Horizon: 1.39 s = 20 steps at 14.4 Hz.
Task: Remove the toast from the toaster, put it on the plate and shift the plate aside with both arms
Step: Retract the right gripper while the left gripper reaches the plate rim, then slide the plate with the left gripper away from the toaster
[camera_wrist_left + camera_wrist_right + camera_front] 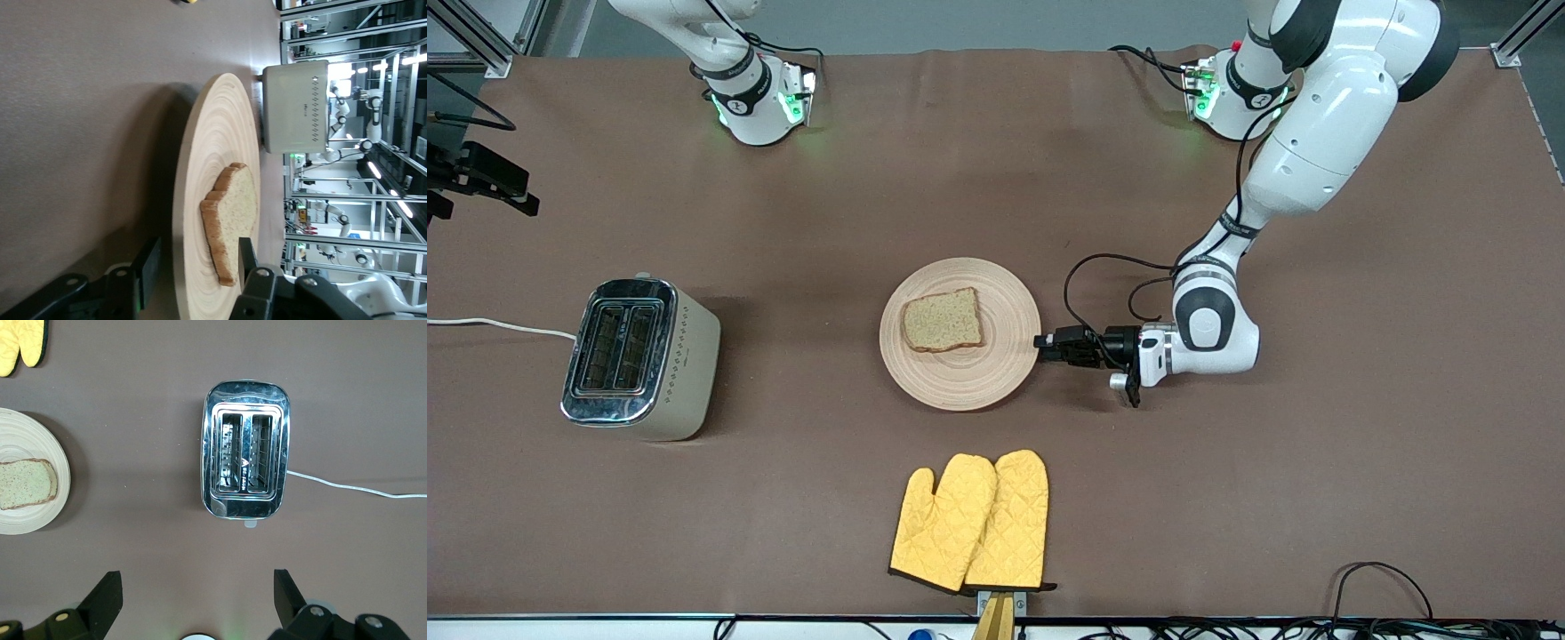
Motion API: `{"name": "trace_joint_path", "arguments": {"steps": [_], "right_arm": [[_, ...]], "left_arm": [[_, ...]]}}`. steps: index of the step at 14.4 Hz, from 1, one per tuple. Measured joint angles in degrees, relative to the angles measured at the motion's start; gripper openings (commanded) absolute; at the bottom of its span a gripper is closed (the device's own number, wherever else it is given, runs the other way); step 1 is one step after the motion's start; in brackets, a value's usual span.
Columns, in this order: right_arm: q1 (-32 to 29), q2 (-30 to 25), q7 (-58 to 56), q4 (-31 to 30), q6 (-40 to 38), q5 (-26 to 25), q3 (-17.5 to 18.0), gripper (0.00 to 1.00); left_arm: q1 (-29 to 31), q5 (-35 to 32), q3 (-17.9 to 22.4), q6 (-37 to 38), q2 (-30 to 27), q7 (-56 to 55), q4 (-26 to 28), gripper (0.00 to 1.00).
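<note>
The left gripper, its jaws parted around the rim of the round pale wooden plate bearing the brown toast slice, looks ready to clamp and drag it aside, while the open right gripper waits above the cream, chrome-topped toaster.

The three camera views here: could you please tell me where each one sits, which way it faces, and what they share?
Front view: high across the table, facing both arm bases; shows the left gripper at the plate rim.
Left wrist view: low at the table, looking along the plate and toast toward the toaster; its fingers straddle the rim.
Right wrist view: high, looking straight down on the toaster; its open fingers show.
Shared: all three show toaster, plate and toast.
</note>
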State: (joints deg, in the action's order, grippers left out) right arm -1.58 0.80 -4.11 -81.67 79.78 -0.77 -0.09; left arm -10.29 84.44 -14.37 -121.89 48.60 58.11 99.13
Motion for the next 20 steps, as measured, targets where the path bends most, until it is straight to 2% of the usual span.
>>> {"name": "trace_joint_path", "arguments": {"steps": [4,8,13,20], "right_arm": [[-0.27,0.00,0.00,-0.28,0.00,-0.08,0.01,1.00],[-0.33,0.00,0.00,-0.81,0.18,-0.08,0.01,1.00],[-0.33,0.00,0.00,-1.26,0.41,-0.07,0.07,1.00],[-0.32,0.00,0.00,-1.38,0.41,-0.07,0.30,1.00]], "left_arm": [[-0.92,0.61,-0.01,-0.48,0.26,-0.54,0.15,0.46],[-2.73,2.60,-0.02,-1.74,0.87,-0.57,0.39,0.24],[-3.35,2.61,-0.02,-4.13,1.10,-0.57,0.40,0.02],[-3.83,2.61,0.11,-6.13,-0.52,-2.80,-0.79,0.00]]}}
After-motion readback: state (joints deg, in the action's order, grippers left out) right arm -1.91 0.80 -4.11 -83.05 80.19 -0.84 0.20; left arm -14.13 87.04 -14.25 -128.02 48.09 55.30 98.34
